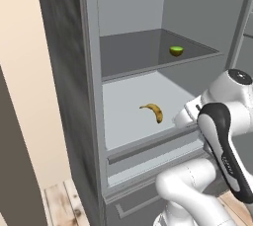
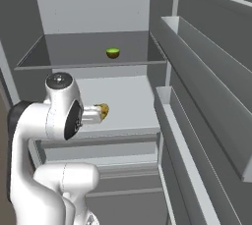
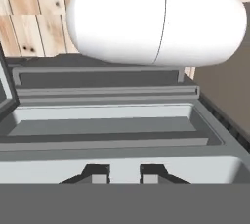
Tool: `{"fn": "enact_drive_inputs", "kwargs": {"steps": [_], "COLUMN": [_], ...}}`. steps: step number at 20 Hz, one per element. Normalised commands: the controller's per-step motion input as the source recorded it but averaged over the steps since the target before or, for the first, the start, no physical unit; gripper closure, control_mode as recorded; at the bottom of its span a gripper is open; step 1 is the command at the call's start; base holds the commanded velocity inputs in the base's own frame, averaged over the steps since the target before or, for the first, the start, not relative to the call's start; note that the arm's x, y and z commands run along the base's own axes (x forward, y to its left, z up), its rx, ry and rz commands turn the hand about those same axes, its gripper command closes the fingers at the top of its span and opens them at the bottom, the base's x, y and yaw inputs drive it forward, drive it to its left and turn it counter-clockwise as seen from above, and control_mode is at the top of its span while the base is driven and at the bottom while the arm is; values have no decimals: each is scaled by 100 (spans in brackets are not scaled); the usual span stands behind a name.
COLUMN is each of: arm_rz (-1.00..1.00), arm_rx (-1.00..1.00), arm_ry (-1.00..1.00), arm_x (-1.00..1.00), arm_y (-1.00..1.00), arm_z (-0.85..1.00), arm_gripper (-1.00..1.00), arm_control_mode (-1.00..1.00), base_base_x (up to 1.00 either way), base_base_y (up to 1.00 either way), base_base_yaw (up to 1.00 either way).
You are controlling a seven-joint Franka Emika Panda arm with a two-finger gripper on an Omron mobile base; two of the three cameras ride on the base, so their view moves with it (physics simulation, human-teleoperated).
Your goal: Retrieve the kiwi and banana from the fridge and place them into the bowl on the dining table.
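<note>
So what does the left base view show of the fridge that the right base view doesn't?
Left base view: the whole banana, clear of the arm, plus the fridge's outer side, a beige wall and wood floor. Right base view: the door shelves running down the right; here the arm covers most of the banana. Both: the kiwi on the upper shelf, the banana on the lower shelf, and the arm in front.

Fridge [image 1: 91,121] shelves: kiwi [image 1: 176,51] above, banana [image 1: 153,111] below
</note>
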Motion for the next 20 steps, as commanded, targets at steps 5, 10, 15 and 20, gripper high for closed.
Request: {"fn": "enact_drive_inputs", "kwargs": {"steps": [5,10,15,20], "arm_rz": [-1,0,-1,-4], "arm_rx": [0,0,0,0], "arm_ry": [0,0,-2,-2], "arm_x": [26,41,43,42], "arm_y": [4,0,0,0], "arm_z": [0,0,-1,-21], "arm_gripper": [-100,-100,-100,-100], "arm_control_mode": [-100,-100,-100,-100], "base_base_x": [0,0,0,0], "base_base_y": [0,0,0,0], "base_base_yaw": [0,0,0,0]}}
